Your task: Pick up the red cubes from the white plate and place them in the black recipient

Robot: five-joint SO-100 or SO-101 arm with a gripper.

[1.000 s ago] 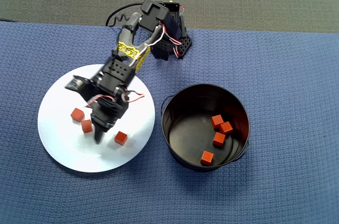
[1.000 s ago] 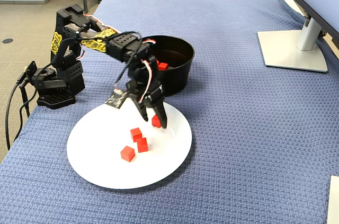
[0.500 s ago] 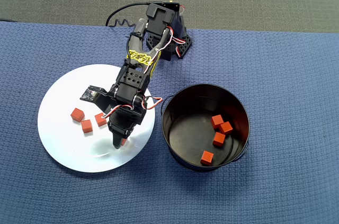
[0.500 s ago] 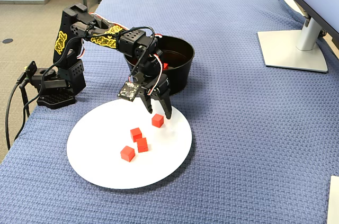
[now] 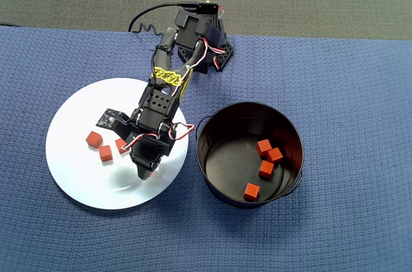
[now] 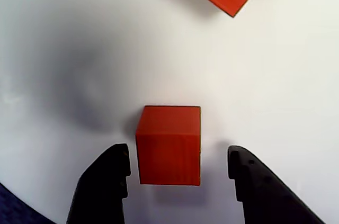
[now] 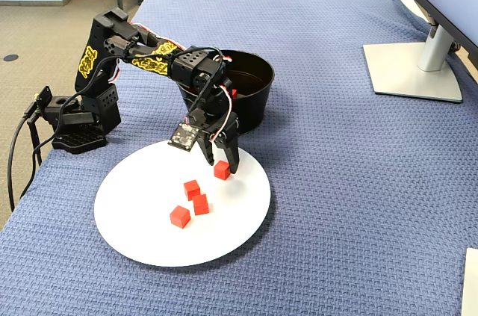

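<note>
- Gripper (image 6: 177, 173) is sitting low over the white plate (image 5: 77, 182), jaws spread either side of one red cube (image 6: 169, 144), not yet clamping it — lining up a pinch.
- Three more cubes are waiting on the plate; four are already lying in the black recipient (image 5: 219, 150).
- No legible writing; yellow arm markings too small to read.

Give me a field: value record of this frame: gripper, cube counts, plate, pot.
gripper: gripper open, low over the plate, one finger on each side of a cube, not closed on it
target cube: red cube resting on the plate between the fingers
cubes on plate: four in the fixed view, counting the target; three others clustered nearby
cubes in pot: four visible in the overhead view
plate: white plate on blue cloth, left of the pot in the overhead view
pot: black recipient upright, beside the plate
</note>
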